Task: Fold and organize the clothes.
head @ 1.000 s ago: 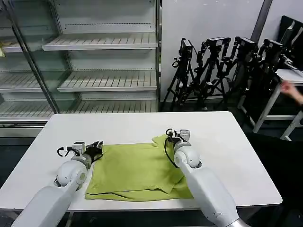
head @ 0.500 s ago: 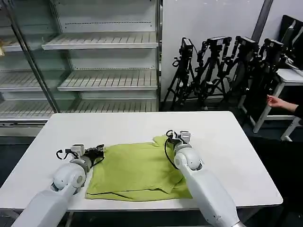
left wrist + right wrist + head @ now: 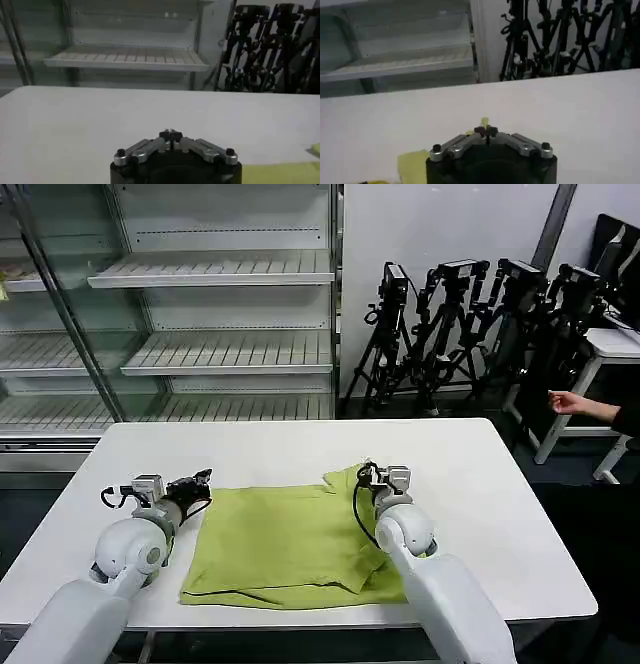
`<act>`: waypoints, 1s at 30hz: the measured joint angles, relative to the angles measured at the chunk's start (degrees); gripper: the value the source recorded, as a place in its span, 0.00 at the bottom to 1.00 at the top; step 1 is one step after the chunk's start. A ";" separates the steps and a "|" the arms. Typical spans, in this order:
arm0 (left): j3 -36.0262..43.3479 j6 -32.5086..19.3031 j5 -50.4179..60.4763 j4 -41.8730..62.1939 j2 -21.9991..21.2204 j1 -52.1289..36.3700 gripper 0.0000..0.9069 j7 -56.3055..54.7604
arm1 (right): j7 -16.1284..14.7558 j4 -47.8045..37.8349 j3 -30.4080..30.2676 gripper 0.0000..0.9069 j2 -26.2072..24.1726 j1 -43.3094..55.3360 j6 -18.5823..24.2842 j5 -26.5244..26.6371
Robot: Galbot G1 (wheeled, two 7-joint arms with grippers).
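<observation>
So the surface (image 3: 470, 484) is a plain white rectangular top, and the one thing lying on it is the lime yellow-green T-shirt (image 3: 285, 544), spread flat with the plain side up. It sits toward the near edge, between the two sets of fingers: the left fingers (image 3: 195, 482) hang just off its far left corner, over bare white, and the right fingers (image 3: 368, 474) are at its far right corner, where a bit of cloth pokes up.
</observation>
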 measured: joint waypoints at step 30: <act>2.68 1.00 5.22 2.81 -3.76 1.37 1.00 -0.98 | 0.81 -7.89 1.10 1.00 3.58 2.70 -4.40 -6.91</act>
